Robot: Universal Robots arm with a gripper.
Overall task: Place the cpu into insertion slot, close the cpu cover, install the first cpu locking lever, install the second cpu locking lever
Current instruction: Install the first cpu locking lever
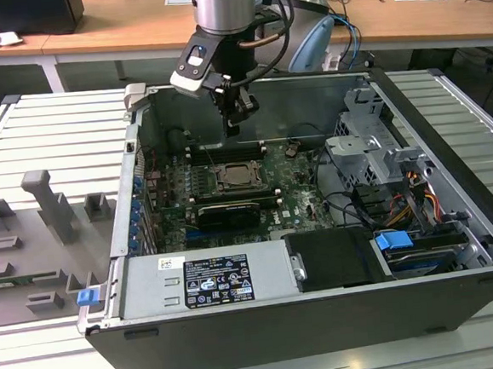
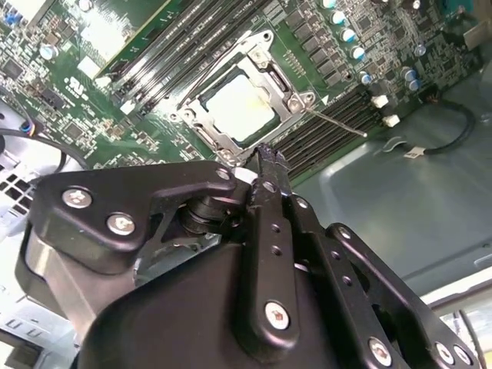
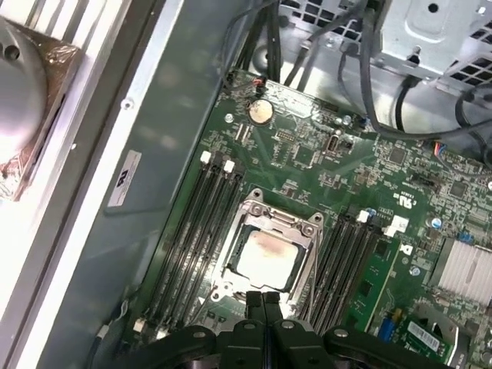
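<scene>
The gripper point(image 3: 263, 296) sits closest in both wrist views, its fingers pressed together with nothing between them, the tips close to one edge of the cover point(image 3: 280, 224). The cover lies flat around the cpu point(image 3: 265, 257), which sits in its socket. The second wrist view adds a thin lever point(image 2: 338, 123) sticking out over the memory slots point(image 2: 307, 137). In the exterior view the power supply point(image 1: 207, 277) is at the front and the drive cage point(image 1: 368, 153) on the exterior view's right. The case walls point(image 1: 308, 103) stand well apart from the arm.
</scene>
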